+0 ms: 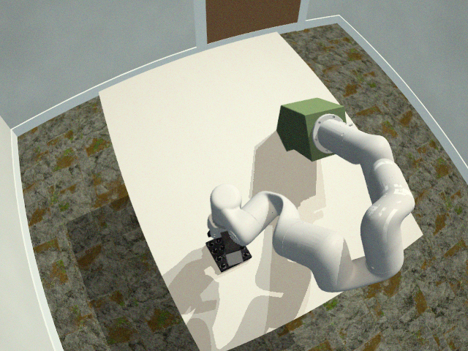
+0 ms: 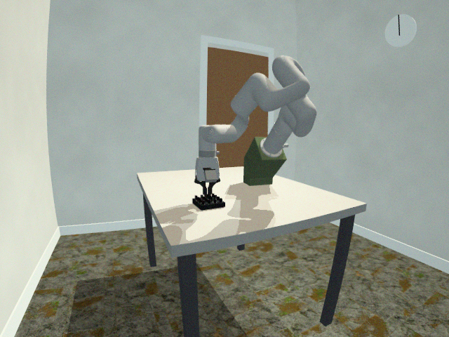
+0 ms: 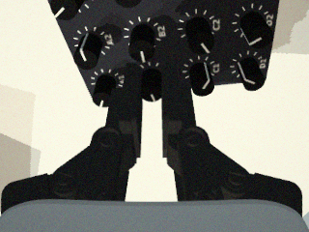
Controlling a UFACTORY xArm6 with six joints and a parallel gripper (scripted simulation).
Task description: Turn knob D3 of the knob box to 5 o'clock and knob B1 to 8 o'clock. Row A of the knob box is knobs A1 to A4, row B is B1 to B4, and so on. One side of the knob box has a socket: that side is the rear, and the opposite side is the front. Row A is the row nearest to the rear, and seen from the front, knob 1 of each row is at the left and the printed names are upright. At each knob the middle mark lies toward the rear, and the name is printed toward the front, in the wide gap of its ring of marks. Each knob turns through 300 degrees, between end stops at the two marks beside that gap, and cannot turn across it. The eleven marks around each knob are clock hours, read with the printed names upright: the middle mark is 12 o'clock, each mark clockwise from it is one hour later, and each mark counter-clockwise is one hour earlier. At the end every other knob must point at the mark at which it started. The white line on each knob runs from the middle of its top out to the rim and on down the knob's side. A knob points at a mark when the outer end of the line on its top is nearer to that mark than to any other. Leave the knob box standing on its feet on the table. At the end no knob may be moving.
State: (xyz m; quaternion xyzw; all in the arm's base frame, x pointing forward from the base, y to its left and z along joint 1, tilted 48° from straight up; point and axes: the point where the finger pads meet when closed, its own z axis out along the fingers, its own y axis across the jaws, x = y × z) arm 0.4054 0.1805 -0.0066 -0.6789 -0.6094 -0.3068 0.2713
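Note:
The black knob box stands on the table. My gripper points down at it, with a finger on either side of knob B1. The fingers are shut on that knob, and its white line points toward the bottom of the wrist view, about 6 o'clock. Part of B1's ring and its name are hidden by the fingers. Knob D3 is outside the wrist view, and too small or covered to read in the top and exterior views.
Knob A1 stands close to the left finger and knob C1 close to the right one. Knob B2 stands just beyond. Knob D1 is farther right. The arm's green base block stands farther back on the table.

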